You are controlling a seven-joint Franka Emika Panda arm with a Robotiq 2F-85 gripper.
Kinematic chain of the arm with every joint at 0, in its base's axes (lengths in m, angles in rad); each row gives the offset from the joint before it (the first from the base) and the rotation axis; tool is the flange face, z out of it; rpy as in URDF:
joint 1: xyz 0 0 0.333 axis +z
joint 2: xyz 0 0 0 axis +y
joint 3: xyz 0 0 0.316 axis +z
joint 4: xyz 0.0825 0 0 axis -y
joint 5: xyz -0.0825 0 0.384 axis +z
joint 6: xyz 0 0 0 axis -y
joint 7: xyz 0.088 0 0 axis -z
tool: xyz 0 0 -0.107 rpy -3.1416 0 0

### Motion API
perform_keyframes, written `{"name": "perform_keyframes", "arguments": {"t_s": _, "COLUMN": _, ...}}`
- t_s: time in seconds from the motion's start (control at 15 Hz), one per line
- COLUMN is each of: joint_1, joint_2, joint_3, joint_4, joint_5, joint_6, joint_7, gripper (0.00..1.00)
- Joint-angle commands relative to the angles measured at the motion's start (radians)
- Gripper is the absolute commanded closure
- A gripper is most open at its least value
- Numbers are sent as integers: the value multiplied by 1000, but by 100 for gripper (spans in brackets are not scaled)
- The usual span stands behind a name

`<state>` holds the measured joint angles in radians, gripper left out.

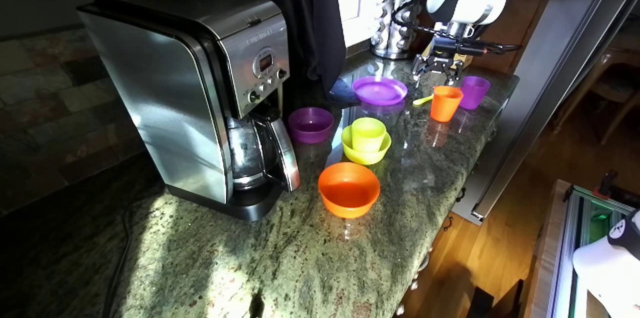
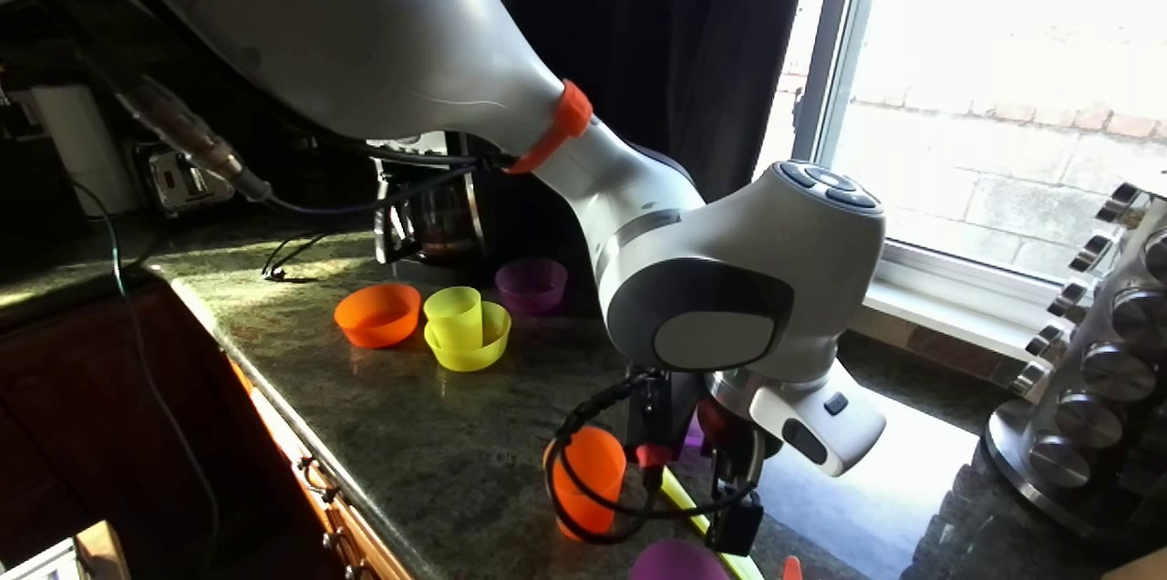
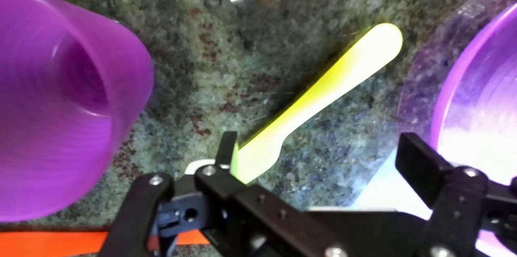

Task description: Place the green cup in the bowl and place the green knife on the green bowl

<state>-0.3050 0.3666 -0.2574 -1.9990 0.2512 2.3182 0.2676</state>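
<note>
Got the claw [image 3: 318,144] spread wide with nothing in it, hanging over the green knife [image 3: 319,94] on the table [image 3: 242,47]. Not lined up great tho, slanting across the gap between the jaws, with the knife's rounded end out toward the purple plate [image 3: 480,99] and the other end partly hidden behind the jaw nearer the purple cup [image 3: 76,107]. Would rotate the claw first imo, to pinch across the long axis. Got the green cup [image 1: 368,142] already sitting in the green bowl [image 1: 365,158], well off from the claw.
</note>
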Motion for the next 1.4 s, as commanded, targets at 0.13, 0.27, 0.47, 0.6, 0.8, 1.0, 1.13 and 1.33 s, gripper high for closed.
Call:
{"name": "perform_keyframes", "arguments": {"t_s": 0.13, "joint_1": -9, "joint_2": 6, "joint_3": 7, "joint_4": -15, "joint_5": 55, "joint_6": 8, "joint_7": 6, "gripper": 2}}
{"name": "perform_keyframes", "arguments": {"t_s": 0.27, "joint_1": -8, "joint_2": 11, "joint_3": 9, "joint_4": -12, "joint_5": 66, "joint_6": 13, "joint_7": 6, "gripper": 15}}
{"name": "perform_keyframes", "arguments": {"t_s": 0.47, "joint_1": -5, "joint_2": 19, "joint_3": 10, "joint_4": -10, "joint_5": 70, "joint_6": 10, "joint_7": 9, "gripper": 29}}
{"name": "perform_keyframes", "arguments": {"t_s": 0.6, "joint_1": -4, "joint_2": 26, "joint_3": 7, "joint_4": -6, "joint_5": 64, "joint_6": 4, "joint_7": 14, "gripper": 20}}
{"name": "perform_keyframes", "arguments": {"t_s": 0.8, "joint_1": -2, "joint_2": 36, "joint_3": 3, "joint_4": -4, "joint_5": 55, "joint_6": 2, "joint_7": 20, "gripper": 24}}
{"name": "perform_keyframes", "arguments": {"t_s": 1.0, "joint_1": -3, "joint_2": 41, "joint_3": 6, "joint_4": -3, "joint_5": 60, "joint_6": 3, "joint_7": 20, "gripper": 52}}
{"name": "perform_keyframes", "arguments": {"t_s": 1.13, "joint_1": -4, "joint_2": 37, "joint_3": 3, "joint_4": -3, "joint_5": 60, "joint_6": 4, "joint_7": 21, "gripper": 69}}
{"name": "perform_keyframes", "arguments": {"t_s": 1.33, "joint_1": -3, "joint_2": 35, "joint_3": -1, "joint_4": -1, "joint_5": 58, "joint_6": 3, "joint_7": 23, "gripper": 90}}
